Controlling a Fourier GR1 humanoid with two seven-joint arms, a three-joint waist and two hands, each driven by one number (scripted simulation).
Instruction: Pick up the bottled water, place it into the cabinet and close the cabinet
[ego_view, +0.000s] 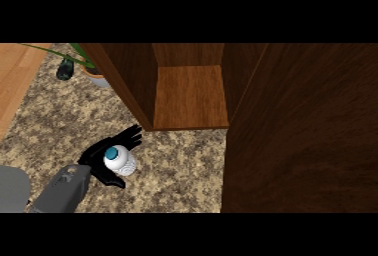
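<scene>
Head view: left robot hand (100, 157) open around bottled water (119, 161) (teal cap) beside open, bare-shelved cabinet (190, 95).

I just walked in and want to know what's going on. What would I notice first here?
First, the black left hand low at the left, open around a white water bottle with a blue cap above the speckled stone counter. Next, the open dark wooden cabinet straight ahead, its shelf bare, with its big door filling the right side. A potted green plant sits at the far left.
</scene>
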